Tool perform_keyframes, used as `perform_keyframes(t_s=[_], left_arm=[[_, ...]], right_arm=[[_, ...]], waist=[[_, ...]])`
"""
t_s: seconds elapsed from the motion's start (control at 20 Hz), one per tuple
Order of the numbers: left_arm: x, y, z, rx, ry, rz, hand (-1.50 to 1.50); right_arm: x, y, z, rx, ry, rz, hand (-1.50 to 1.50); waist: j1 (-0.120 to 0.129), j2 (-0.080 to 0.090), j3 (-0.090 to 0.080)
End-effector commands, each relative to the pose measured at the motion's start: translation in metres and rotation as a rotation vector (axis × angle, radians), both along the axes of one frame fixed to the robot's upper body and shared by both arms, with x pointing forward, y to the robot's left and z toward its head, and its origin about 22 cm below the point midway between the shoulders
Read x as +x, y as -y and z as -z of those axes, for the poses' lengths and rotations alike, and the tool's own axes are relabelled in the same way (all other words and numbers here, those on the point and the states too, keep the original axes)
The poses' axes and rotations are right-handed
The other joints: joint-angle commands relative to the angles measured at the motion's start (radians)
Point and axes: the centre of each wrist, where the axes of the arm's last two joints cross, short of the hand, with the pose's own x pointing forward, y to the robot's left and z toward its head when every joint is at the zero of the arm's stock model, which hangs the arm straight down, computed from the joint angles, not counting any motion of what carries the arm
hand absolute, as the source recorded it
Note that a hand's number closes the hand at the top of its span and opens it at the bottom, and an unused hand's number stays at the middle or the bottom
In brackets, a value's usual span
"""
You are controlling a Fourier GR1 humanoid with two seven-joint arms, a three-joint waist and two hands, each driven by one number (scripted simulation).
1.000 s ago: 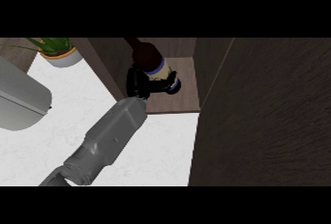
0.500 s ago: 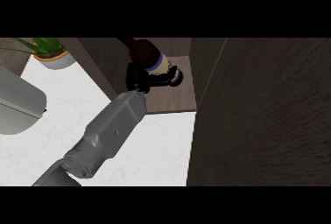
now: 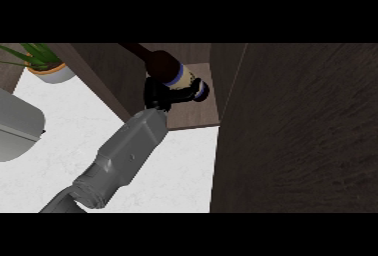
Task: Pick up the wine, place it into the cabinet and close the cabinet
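Left hand (image 3: 159, 97): black fingers curled round the lower body of the wine bottle (image 3: 171, 69), clamped on it from the counter side; the grip sits low, near the base, which leaves neck and shoulder free to go in first.

Bottle: dark glass, pale label with blue band; tilted, neck pointing up and to the view's left, base toward lower right; it lies within the cabinet's opening, over the shelf floor (image 3: 198, 116); cannot tell whether the base touches the shelf or hangs just above it.

Grey forearm (image 3: 125, 152): runs diagonally from the view's lower left up to the opening; the reach is long and slanted, probably why the bottle is carried leaning rather than upright.

Cabinet: dark wood; side wall (image 3: 111, 75) to the left of the hand; the door (image 3: 295, 140) fills the right of the view, swung open toward the camera, near the hand but apart from it.

Judgement: placing step is well along; the bottle needs to be stood on its base and let go before the door can be swung; a release at this tilt risks it rolling or tipping toward the shelf's front edge.

Round about: white counter (image 3: 170, 170) below the shelf; potted plant (image 3: 52, 74) at upper left; grey rounded object (image 3: 15, 127) at left edge; right hand not visible.
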Motion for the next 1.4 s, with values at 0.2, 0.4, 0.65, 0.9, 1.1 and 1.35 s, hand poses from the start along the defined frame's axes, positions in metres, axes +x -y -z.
perform_keyframes(t_s=[0.2,0.4,0.65,0.9,1.1,1.35], left_arm=[[-0.015,0.007,0.014,0.005,-0.032,0.047,1.5],[-0.011,0.018,-0.001,-0.002,-0.022,0.023,1.5],[-0.013,0.025,-0.007,-0.06,-0.004,-0.05,1.5],[-0.016,0.024,-0.001,-0.058,-0.012,-0.083,-1.5],[-0.018,0.019,0.007,-0.077,-0.012,-0.101,-1.5],[-0.013,0.017,0.005,-0.008,-0.03,-0.104,-1.5]], right_arm=[[-0.003,-0.002,0.003,-0.003,-0.011,-0.008,-1.5],[-0.001,-0.003,0.003,0.007,-0.011,-0.014,-1.5],[0.0,-0.002,-0.002,0.008,-0.012,-0.012,-1.5],[0.003,-0.013,0.002,0.009,-0.01,-0.026,-1.5],[0.007,-0.005,0.004,-0.003,-0.009,-0.006,-1.5],[0.0,-0.007,0.0,0.005,0.009,-0.022,-1.5]], waist=[[-0.017,0.002,-0.001],[-0.01,0.0,-0.001],[-0.034,0.004,-0.001],[-0.027,0.005,-0.001],[-0.03,0.009,-0.001],[-0.026,0.008,-0.001]])
